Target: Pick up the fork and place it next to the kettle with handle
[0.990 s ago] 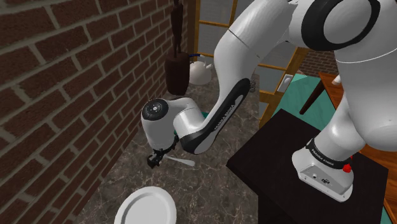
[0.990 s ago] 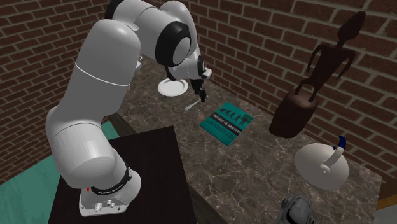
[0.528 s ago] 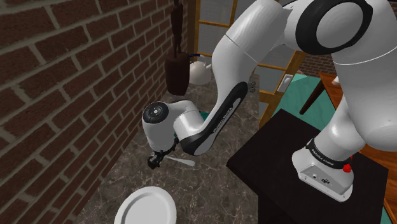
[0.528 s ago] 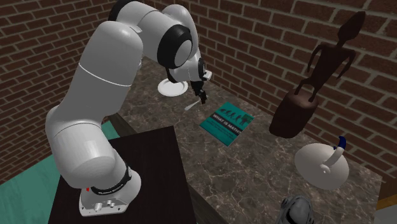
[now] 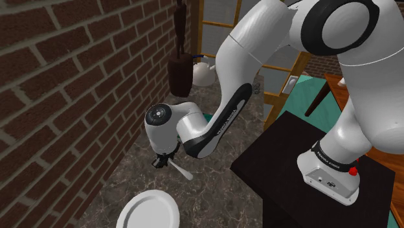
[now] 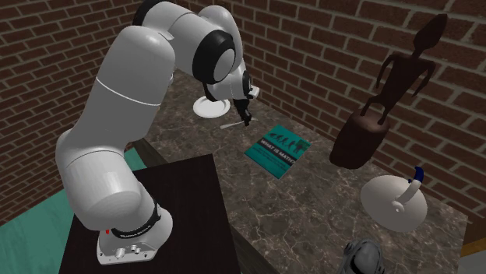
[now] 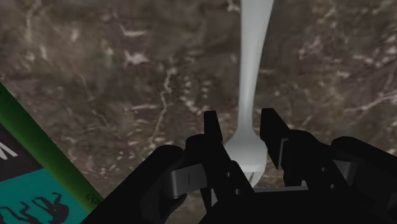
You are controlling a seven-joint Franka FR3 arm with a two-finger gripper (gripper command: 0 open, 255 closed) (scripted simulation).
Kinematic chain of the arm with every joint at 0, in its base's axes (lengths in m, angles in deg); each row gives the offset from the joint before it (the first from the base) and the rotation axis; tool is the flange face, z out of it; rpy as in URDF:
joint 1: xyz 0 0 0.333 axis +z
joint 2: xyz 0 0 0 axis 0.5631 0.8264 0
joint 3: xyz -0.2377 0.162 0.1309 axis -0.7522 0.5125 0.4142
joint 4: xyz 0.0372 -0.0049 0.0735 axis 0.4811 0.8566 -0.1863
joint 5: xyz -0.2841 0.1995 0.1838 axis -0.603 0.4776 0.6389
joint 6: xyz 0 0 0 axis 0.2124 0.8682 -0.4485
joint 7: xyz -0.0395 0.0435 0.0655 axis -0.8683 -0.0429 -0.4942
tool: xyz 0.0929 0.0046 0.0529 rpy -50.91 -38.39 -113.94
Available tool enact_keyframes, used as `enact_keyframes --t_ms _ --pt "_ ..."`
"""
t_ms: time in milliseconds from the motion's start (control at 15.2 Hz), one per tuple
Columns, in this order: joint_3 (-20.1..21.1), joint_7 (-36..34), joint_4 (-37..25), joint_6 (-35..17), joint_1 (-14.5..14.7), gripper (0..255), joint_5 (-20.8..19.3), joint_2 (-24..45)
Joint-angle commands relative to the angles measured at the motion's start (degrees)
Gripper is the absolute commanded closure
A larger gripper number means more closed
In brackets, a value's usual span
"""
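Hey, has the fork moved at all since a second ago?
Yes. In the shoulder view the fork, clasped in the pincer, has swung its free end toward the white plate.

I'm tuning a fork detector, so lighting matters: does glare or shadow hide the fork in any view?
Wrist view: no glare; the fork reads pale grey, darkening where the pincer clasps it. Shoulder view: it stands bright against the dark countertop, unshadowed. Second exterior view: a thin pale sliver beside the black pincer, contrast good.
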Motion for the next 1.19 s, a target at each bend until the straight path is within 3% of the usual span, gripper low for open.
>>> enact_keyframes --t_ms 0,1122 --pt "0.0 0.0 0.0 0.0 0.0 255 0.0 0.0" --pt "4.7 4.4 2.8 5.7 -3.4 255 5.4 -8.7"
